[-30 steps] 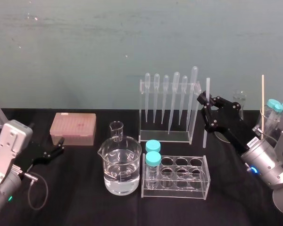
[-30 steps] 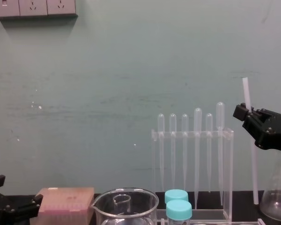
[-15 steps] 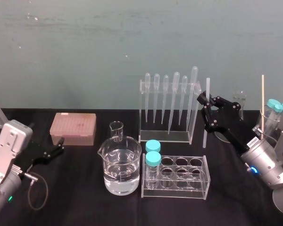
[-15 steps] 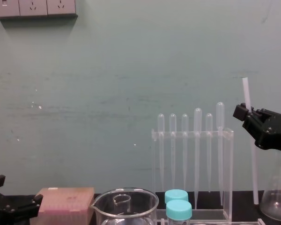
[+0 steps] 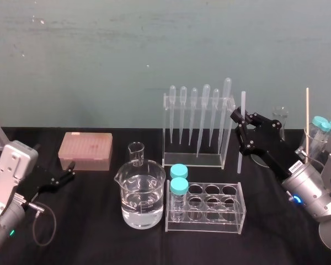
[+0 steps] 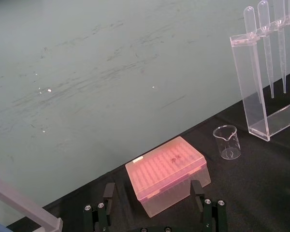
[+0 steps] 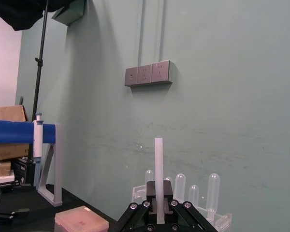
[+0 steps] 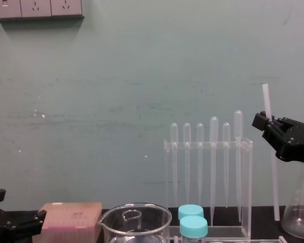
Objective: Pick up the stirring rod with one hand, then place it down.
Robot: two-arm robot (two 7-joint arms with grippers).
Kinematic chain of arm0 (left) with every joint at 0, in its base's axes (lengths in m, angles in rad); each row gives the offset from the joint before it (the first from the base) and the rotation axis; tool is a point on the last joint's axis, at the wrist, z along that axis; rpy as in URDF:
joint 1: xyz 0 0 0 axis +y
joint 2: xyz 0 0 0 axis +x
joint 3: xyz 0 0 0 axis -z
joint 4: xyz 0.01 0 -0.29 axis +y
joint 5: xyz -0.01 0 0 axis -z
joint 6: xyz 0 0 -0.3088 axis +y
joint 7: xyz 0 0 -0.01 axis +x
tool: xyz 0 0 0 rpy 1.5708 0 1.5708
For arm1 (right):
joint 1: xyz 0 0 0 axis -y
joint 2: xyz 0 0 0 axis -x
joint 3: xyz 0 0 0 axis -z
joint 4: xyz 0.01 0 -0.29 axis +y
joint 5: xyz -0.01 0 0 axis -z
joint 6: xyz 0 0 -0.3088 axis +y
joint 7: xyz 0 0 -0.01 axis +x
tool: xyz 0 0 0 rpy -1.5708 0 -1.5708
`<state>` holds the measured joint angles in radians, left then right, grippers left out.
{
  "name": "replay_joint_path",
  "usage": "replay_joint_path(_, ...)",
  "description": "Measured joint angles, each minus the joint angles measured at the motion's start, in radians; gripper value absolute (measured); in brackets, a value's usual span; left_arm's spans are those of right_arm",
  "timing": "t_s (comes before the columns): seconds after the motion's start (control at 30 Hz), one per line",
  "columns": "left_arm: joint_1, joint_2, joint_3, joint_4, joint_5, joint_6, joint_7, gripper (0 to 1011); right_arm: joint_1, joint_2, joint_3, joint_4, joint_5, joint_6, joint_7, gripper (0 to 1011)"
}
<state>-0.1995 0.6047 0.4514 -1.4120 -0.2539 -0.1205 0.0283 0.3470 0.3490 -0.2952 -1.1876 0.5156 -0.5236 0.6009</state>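
Black cloth covers the tabletop (image 5: 99, 232) in front of a pale green wall (image 5: 99, 55). At the right centre of the head view, the right end effector (image 5: 241, 125) is clamped on the stirring rod (image 5: 243, 104). The rod stands upright just right of the pipette rack (image 5: 194, 160), its top above the black fingers and its lower end near the tabletop; contact cannot be told. At the lower left of the frame, the left end effector (image 5: 70, 171) sits low, fingers spread wide, facing the pink box (image 5: 85, 150).

Right arm (image 5: 311, 193) and left arm (image 5: 5, 187) are silver, with black angular jaws.
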Motion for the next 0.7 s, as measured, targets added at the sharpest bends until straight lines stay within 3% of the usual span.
replay_joint_path(0.7, 0.0, 0.0, 0.0, 0.0, 0.0, 0.0, 0.0, 1000, 0.0, 0.0, 0.0, 0.0, 0.0, 0.0, 0.0, 72)
